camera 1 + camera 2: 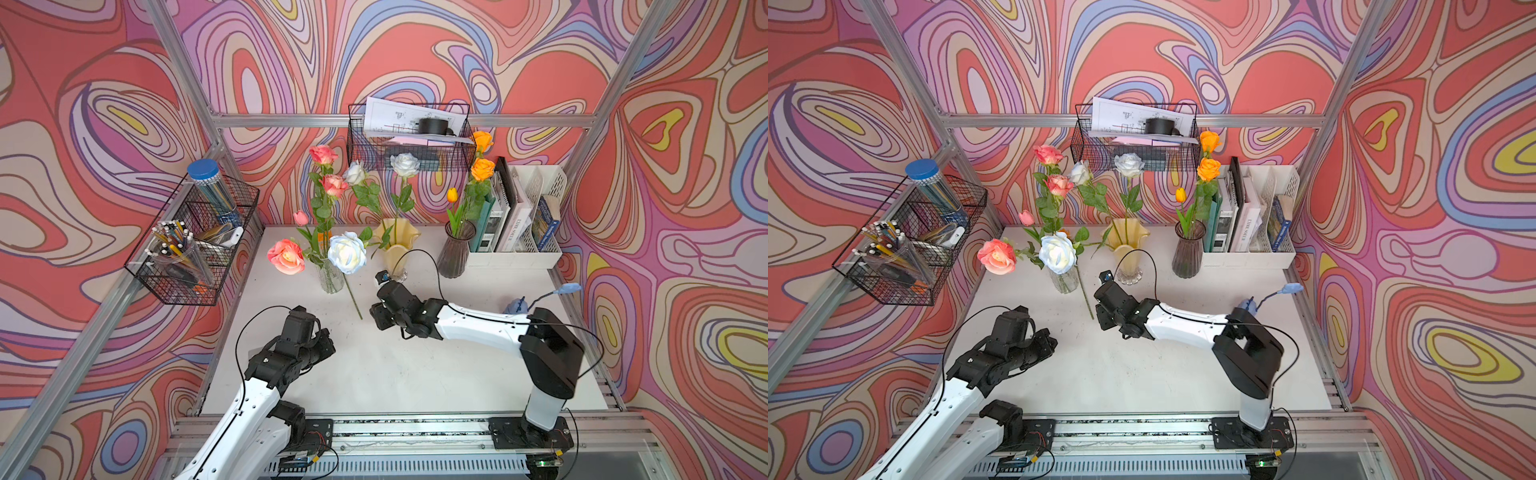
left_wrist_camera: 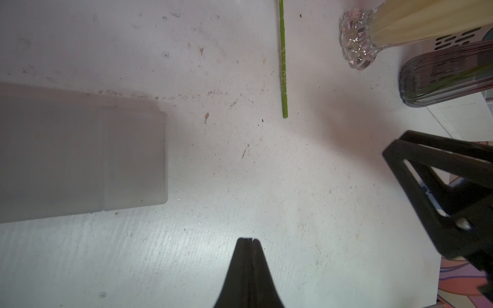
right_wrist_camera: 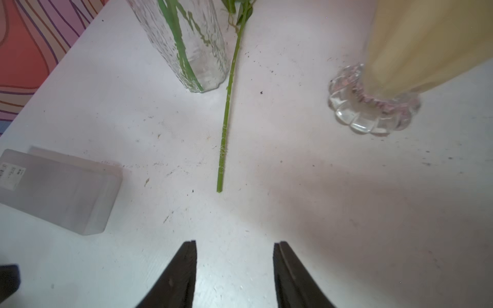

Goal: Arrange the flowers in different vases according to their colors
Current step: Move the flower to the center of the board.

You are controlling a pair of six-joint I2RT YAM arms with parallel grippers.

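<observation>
swirling pink, coral and lilac walls (image 1: 104,124) close round a white worktop (image 1: 395,374) that we look down on. at the left of the frame a wire basket (image 1: 245,199) is fixed by the wall, with a pen cup (image 1: 183,262) and a blue-lidded tube (image 1: 212,191) in it. below it, in the lower left, our left hand (image 2: 248,240) hangs over the worktop with its fingers pressed together on nothing. in the left wrist view a frosted box (image 2: 80,157) lies on the worktop near it.

moving right, the clear vase (image 1: 331,279) stands left of centre and holds the pink roses (image 1: 286,256) and a pink bud (image 1: 301,217). a white-blue rose (image 1: 347,252) is in no vase. its head sits in front of the clear vase's top, and its stem (image 3: 225,120) runs down outside the glass, just beside it, to end on the bare worktop. in both top views our right hand (image 3: 234,244) is near that cut end, a little to its right. its fingers are spread, hold nothing, and are apart from the stem.

at centre, above the right hand in the frame, the yellow vase (image 1: 395,249) holds two white roses (image 1: 404,164). right of it the purple vase (image 1: 456,254) holds two orange roses (image 1: 483,169) and an orange tulip (image 1: 452,194). just beside the purple vase stands a white file organiser (image 1: 511,259) with books in it. near the right edge of the worktop a pale blue object (image 1: 517,306) shows above the right arm.
</observation>
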